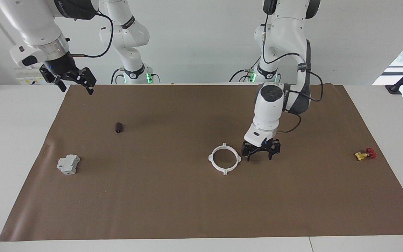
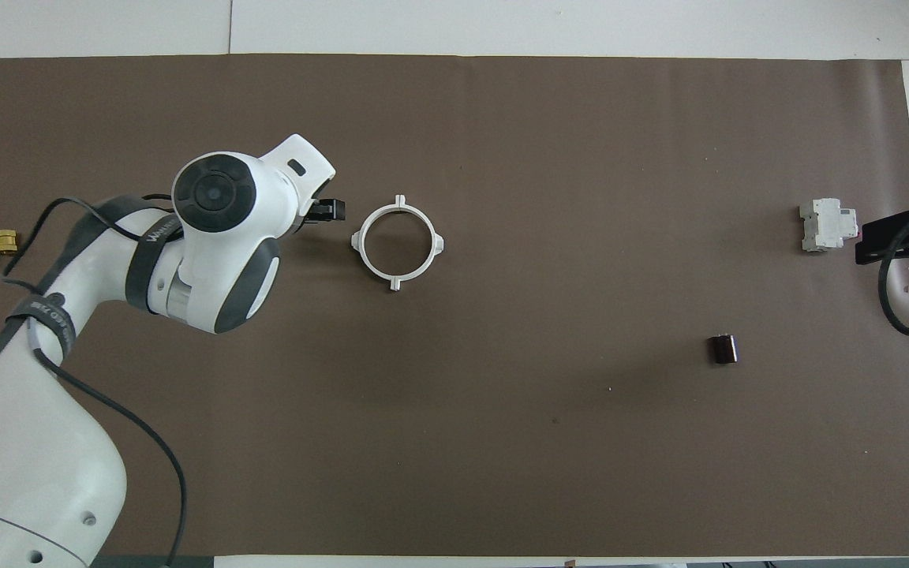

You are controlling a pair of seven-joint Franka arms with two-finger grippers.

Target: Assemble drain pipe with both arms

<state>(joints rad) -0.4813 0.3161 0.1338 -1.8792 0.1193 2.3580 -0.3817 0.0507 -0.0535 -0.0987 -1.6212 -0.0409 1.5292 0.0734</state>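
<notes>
Mid-mat lies the thin white plastic drain-pipe ring, joined, four tabs out. Just beside it, toward the left arm's end, the left gripper sits low, fingers spread, holding nothing (clearly the nearer arm). Right gripper waits high, fingers apart.

Joined drain pipe lies beside left gripper (open).

A white drain pipe lies on plain brown paper (grey block far off).
</notes>
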